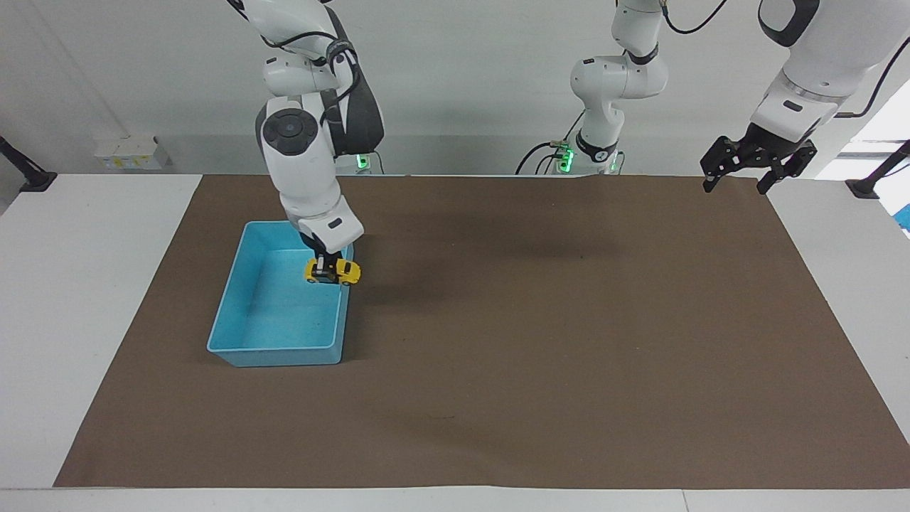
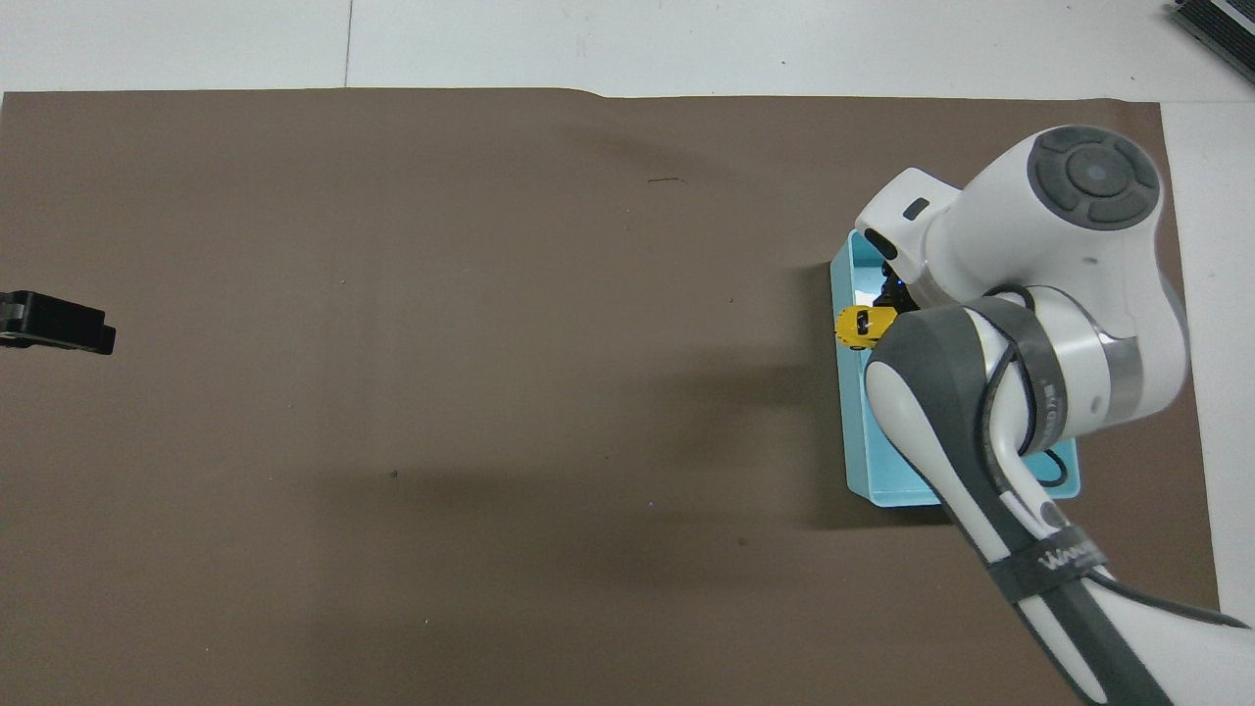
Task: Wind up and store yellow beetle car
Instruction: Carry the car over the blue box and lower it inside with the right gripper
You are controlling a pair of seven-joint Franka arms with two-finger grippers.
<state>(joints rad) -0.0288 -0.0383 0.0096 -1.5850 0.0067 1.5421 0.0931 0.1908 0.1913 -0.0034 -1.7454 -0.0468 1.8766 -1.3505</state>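
Yellow beetle car (image 1: 333, 272): glossy, plastic-looking shell, dark windows. Blue bin (image 1: 281, 353): smooth plastic, slight sheen on floor. Brown mat (image 1: 540, 370): matt, paper-like sheet, faint specks, far edge slightly wavy. Table (image 1: 78, 299): smooth white, matt. Right arm (image 1: 302, 163): glossy white plastic casing, dark grey matt joint covers. Left gripper (image 1: 756, 161): black, matt. Right gripper (image 1: 324, 269): black fingers.

White table (image 1: 92, 284), mostly covered by a brown mat (image 1: 569, 341). Plain white wall (image 1: 462, 71) along 12 o'clock in the facing view. Small white boxes (image 1: 131, 151) against it toward 10 o'clock. Bright window light (image 1: 881, 121) at 2 o'clock. Black clamp brackets (image 1: 25, 174) at the table's top corners.
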